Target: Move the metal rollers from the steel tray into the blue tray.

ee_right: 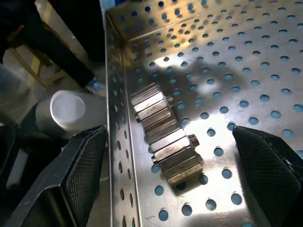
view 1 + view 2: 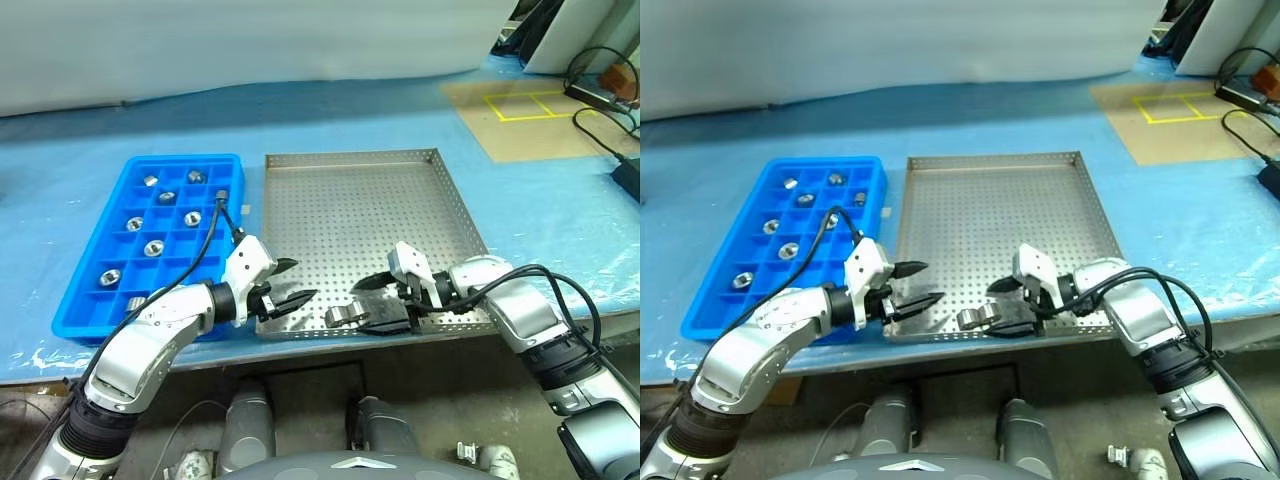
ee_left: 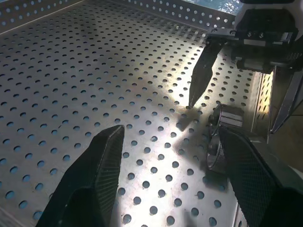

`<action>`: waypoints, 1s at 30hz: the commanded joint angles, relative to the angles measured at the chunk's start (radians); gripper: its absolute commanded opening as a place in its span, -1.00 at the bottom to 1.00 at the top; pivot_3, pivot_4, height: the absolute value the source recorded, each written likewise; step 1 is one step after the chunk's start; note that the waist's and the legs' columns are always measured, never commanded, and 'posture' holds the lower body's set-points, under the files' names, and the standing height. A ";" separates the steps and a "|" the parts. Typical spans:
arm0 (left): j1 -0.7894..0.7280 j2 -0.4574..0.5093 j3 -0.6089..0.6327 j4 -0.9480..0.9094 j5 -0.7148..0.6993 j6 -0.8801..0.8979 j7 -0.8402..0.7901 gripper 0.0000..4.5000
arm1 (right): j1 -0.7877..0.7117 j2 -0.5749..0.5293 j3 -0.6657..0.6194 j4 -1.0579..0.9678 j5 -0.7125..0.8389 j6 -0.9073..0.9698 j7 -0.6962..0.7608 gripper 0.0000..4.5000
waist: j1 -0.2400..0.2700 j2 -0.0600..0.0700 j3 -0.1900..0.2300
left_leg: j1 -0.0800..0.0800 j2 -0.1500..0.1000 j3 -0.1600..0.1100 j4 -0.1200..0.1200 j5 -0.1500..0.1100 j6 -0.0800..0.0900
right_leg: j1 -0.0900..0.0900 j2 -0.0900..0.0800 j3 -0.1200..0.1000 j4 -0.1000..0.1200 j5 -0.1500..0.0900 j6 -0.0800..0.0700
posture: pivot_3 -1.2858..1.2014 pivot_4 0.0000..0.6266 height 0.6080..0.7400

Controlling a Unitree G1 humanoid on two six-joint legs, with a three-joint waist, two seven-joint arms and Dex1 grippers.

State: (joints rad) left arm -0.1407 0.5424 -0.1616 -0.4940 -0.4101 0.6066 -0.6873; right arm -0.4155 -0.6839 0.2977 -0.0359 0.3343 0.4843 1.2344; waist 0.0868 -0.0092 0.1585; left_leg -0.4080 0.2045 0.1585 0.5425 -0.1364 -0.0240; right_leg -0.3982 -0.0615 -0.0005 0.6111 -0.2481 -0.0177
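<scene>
Resting on the blue-covered desk [image 2: 520,215], the steel tray [image 2: 360,190] sits with the blue tray [image 2: 110,300] just beside it on the robot's left. Steel tray floor is bare except at its near rim, where two metal rollers [image 1: 165,132] lie side by side, touching, close against the rim wall; in the head views they read as one shiny lump [image 2: 343,317].

Blue tray: several compartments each hold one roller [image 2: 153,248]; others are unfilled.

Right end effector [image 2: 385,300] hangs low over the tray's near edge, pointing toward the robot's left, fingers spread wide and gripping nothing. The two rollers lie between its fingertips in the right wrist view, apart from both pads [image 1: 85,170].

Left end effector [image 2: 290,283] hovers over the near left corner of the steel tray, fingers parted, nothing between them. Rollers lie just past its right-hand fingertip [image 3: 246,161] in the left wrist view; contact cannot be told. The right end effector's fingertip [image 3: 201,75] shows beyond them.
</scene>
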 commanded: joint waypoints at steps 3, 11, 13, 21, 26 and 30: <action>-0.001 -0.002 0.012 0.005 -0.007 -0.021 -0.016 0.48 | -0.051 -0.002 -0.089 -0.059 0.054 0.100 -0.043 0.97 | -0.008 0.000 0.000 | -0.001 0.004 -0.001 0.000 -0.002 -0.008 | -0.004 0.005 -0.001 0.004 -0.002 -0.004 | 0.01 -0.52 1.00; 0.032 -0.007 -0.003 0.053 0.021 -0.091 -0.036 0.48 | -0.080 0.031 -0.150 -0.099 0.118 0.198 -0.097 0.97 | -0.013 0.001 0.000 | 0.002 0.004 -0.001 0.000 -0.004 -0.012 | -0.002 0.005 0.000 0.004 -0.005 -0.010 | 0.00 -0.52 1.00; 0.032 -0.006 0.000 0.063 0.024 -0.101 -0.045 0.48 | -0.075 0.010 -0.134 -0.115 0.113 0.189 -0.071 0.97 | -0.012 0.001 0.001 | 0.003 0.004 -0.001 0.000 -0.004 -0.012 | 0.000 0.005 0.000 0.005 -0.005 -0.010 | 0.00 -0.52 1.00; -0.003 -0.003 0.007 0.041 0.004 -0.059 -0.048 0.48 | 0.044 -0.027 0.016 -0.118 -0.105 -0.107 -0.064 0.97 | -0.014 0.002 0.001 | 0.006 0.005 -0.001 0.002 -0.004 -0.011 | 0.002 0.005 0.000 0.006 -0.005 -0.010 | 0.00 -0.52 1.00; -0.026 -0.003 0.009 0.010 -0.009 -0.009 -0.034 0.48 | 0.056 -0.005 0.028 -0.086 -0.133 -0.149 -0.079 0.97 | -0.018 0.002 0.001 | 0.007 0.004 -0.001 0.002 -0.004 -0.011 | 0.003 0.004 0.001 0.007 -0.005 -0.010 | 0.00 -0.52 1.00; -0.035 -0.007 0.008 -0.012 -0.015 0.023 -0.020 0.48 | 0.049 0.005 0.034 -0.069 -0.144 -0.154 -0.084 0.97 | -0.018 0.002 0.001 | 0.008 0.005 -0.001 0.002 -0.004 -0.011 | 0.003 0.004 0.001 0.008 -0.006 -0.010 | 0.00 -0.52 1.00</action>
State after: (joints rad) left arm -0.1614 0.5393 -0.1639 -0.4581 -0.4088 0.6219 -0.7133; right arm -0.3702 -0.6797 0.3215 -0.1158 0.2175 0.3345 1.1569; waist 0.0690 -0.0074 0.1590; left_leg -0.3998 0.2089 0.1578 0.5450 -0.1405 -0.0347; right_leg -0.3947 -0.0570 0.0002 0.6194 -0.2536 -0.0277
